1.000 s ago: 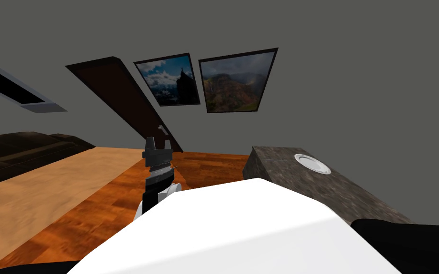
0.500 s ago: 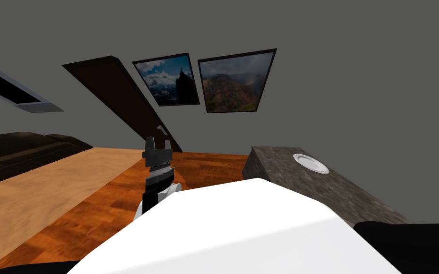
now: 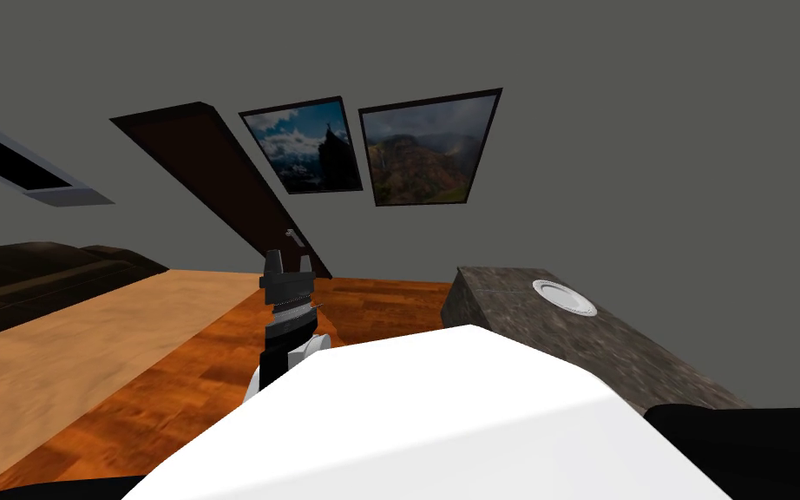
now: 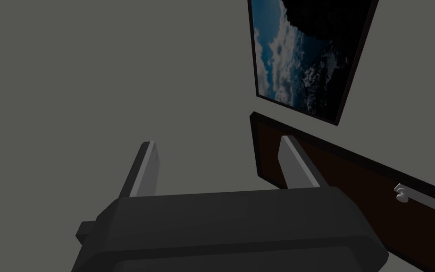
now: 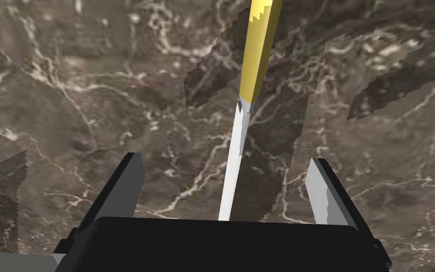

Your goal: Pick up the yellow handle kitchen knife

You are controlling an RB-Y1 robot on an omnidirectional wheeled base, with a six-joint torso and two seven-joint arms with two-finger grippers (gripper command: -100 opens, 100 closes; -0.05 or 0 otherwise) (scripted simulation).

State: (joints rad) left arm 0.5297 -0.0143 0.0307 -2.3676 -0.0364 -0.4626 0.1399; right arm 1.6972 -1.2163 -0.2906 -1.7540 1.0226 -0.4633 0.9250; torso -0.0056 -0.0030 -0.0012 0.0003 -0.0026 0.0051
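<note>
The knife has a yellow handle (image 5: pixel 257 52) and a thin white blade (image 5: pixel 233 165). It lies against a dark veined stone surface (image 5: pixel 70 104). My right gripper (image 5: pixel 227 160) is open right over it. The blade runs up the middle of the gap, clear of both fingers, and the handle lies beyond the fingertips. My left gripper (image 3: pixel 289 259) is raised in front of my chest, away from the stone counter (image 3: pixel 580 347). In the left wrist view the left gripper (image 4: pixel 219 141) is open with nothing between its fingers.
A white plate (image 3: pixel 564 297) sits on the far end of the stone counter at my right. A dark brown door (image 3: pixel 225 187) and two framed pictures (image 3: pixel 372 152) are on the grey wall ahead. A tan rug (image 3: pixel 86 347) covers the wooden floor (image 3: pixel 216 365) to my left, with a dark sofa (image 3: pixel 34 273) beyond.
The whole head view has slid a little to the left, so my camera has turned slightly. The left arm keeps its place.
</note>
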